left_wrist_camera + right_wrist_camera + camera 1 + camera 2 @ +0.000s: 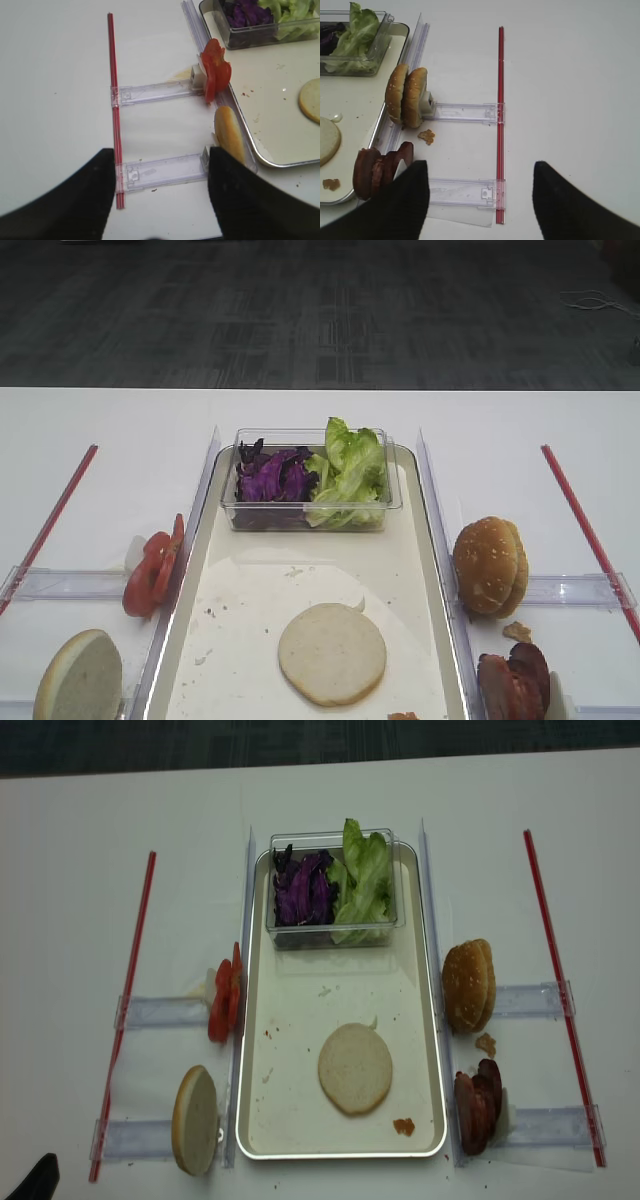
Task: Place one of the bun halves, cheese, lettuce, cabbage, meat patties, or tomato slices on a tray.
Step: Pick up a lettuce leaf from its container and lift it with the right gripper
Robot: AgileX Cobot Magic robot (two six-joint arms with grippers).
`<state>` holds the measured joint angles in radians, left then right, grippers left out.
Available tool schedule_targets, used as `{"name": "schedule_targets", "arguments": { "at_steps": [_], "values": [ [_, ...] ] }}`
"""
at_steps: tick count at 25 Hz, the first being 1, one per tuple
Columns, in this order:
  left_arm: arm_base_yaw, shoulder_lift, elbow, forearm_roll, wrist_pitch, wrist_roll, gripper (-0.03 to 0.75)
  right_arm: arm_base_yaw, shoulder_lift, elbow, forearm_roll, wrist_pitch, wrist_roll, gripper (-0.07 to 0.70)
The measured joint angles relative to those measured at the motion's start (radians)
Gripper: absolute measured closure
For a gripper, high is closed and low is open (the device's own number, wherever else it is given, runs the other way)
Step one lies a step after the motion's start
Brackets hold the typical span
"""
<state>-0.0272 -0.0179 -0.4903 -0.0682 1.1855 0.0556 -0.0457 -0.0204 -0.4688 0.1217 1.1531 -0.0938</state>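
right end effector: two matte black fingers, broad, rounded at the tips, no markings visible
left end effector: same matte black pair, smooth, blurred at close range
cables: a thin pale one on the floor; screws: none in view
arm bodies: only a dark tip at one overhead frame corner

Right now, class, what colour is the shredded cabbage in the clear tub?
Deep purple cabbage, clearest in the exterior high view.

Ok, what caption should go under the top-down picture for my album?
One bun half lies flat on the tray; tomato slices and meat patties wait beside it.
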Motion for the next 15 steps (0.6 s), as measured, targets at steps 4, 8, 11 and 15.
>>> {"name": "schedule_targets", "arguments": {
  "at_steps": [4,8,11,15],
  "values": [
    [0.000,0.000,0.000,0.000,0.000,0.000,0.324,0.000,0.000,0.000,0.000,0.000,0.000,0.162],
    [0.000,0.000,0.000,0.000,0.000,0.000,0.324,0.000,0.000,0.000,0.000,0.000,0.000,0.162],
    [0.000,0.000,0.000,0.000,0.000,0.000,0.324,0.000,0.000,0.000,0.000,0.000,0.000,0.162],
    [0.000,0.000,0.000,0.000,0.000,0.000,0.324,0.000,0.000,0.000,0.000,0.000,-0.002,0.162]
  ]
}}
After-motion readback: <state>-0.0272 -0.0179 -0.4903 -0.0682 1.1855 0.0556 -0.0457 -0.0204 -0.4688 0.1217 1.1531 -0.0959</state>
